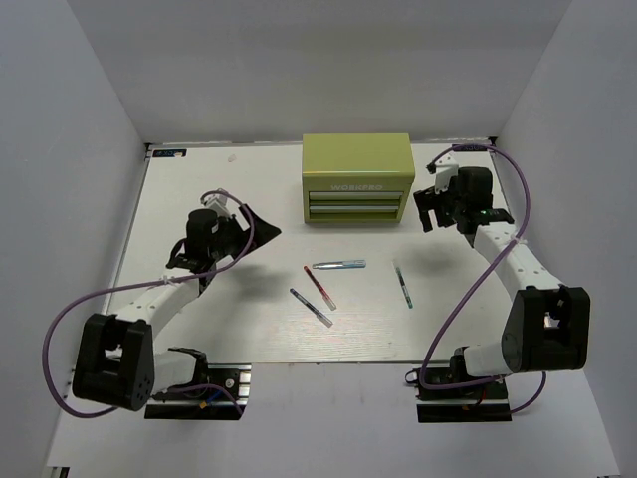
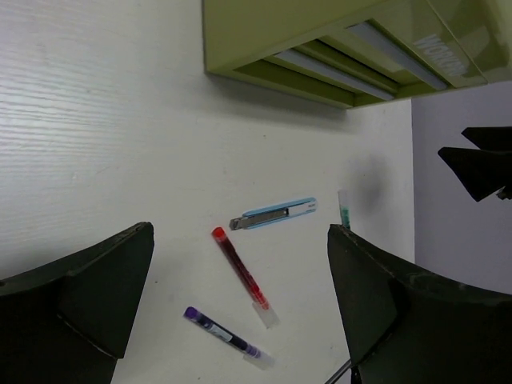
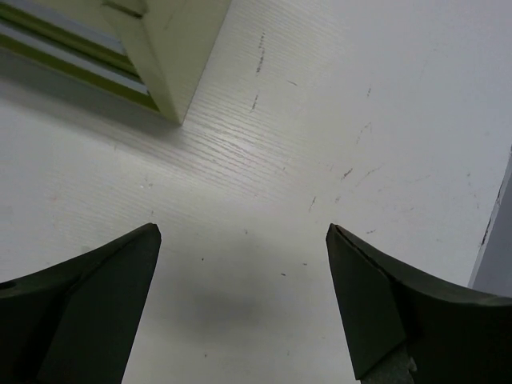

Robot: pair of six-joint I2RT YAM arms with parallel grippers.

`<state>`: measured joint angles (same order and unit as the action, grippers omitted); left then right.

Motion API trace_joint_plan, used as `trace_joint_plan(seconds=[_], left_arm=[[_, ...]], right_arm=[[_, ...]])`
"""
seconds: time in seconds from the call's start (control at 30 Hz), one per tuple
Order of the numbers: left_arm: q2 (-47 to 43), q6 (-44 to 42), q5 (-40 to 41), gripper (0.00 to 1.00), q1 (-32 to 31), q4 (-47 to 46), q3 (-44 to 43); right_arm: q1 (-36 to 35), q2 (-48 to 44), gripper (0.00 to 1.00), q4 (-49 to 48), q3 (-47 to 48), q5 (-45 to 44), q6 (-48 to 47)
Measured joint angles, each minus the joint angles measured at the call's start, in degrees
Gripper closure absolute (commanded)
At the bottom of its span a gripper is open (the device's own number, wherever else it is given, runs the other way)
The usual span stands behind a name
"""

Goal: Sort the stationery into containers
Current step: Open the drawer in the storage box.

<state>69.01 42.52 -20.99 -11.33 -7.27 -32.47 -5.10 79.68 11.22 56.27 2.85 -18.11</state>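
Left gripper [image 1: 257, 227] hangs left of the chest [image 1: 358, 179], right gripper [image 1: 426, 211] by its right end. I see both sets of fingers spread, nothing held. In front of the chest: blue-silver utility knife nearest, red pen [image 1: 319, 287], purple pen [image 1: 311, 308] farthest, teal pen [image 1: 403, 286] toward its right.

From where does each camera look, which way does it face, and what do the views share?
Top external: above and behind the arms, facing down on the white table; left arm and right arm show.
Left wrist: on the left arm, facing across the table to three slim pens, a utility knife and the yellow-green metal drawer chest; the open left gripper shows.
Right wrist: on the right arm, facing down at tabletop and one chest corner; the open right gripper shows.
Shared: all three see the chest.
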Motion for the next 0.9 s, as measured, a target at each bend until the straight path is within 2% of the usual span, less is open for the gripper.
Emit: trace_joint_plan(seconds=[0.23,0.3,0.4,0.43,0.5,0.53,0.6,0.67,0.77,0.9], left_arm=[[6.4,1.3,1.3,0.01,-5.8,-2.4,-4.8],[8.0,2.0,2.2,0.04,-7.7,-3.1,-5.8],[10.1,3.4,3.7,0.21,-9.9,-4.7,-6.7],[10.6,4.0,4.0,0.36,-10.4,-5.3,-6.9],[12.0,5.5,4.5,0.50,-11.8,-7.1,-7.1],[12.9,6.2,4.8,0.54,-12.2,-8.2,-7.2],[14.8,7.7,5.4,0.54,-13.4,-10.5,-7.5],[17.3,9.2,6.0,0.44,-14.4,-12.6,-8.2],[21.1,11.6,7.6,0.33,-16.0,-15.4,-10.4],[25.6,15.0,10.0,0.31,-18.3,-20.7,-13.5]], right_arm=[[-0.1,0.0,0.10,10.3,4.4,9.3,-11.8],[-0.2,0.0,0.10,13.2,6.5,11.3,-14.3],[-0.3,-0.1,0.10,15.1,8.4,13.3,-17.5],[-0.3,-0.2,0.10,15.8,8.7,14.3,-19.0],[-0.3,-0.4,0.10,17.4,9.0,16.6,-21.7],[-0.3,-0.7,0.14,18.4,9.2,18.2,-23.2],[-0.3,-1.5,0.20,20.7,9.9,22.3,-26.8],[-0.3,-3.1,0.23,21.8,10.4,27.4,-30.7],[-1.2,-6.4,0.21,20.9,10.4,33.2,-35.2],[-3.9,-5.6,0.19,18.2,13.5,36.4,-38.9]])
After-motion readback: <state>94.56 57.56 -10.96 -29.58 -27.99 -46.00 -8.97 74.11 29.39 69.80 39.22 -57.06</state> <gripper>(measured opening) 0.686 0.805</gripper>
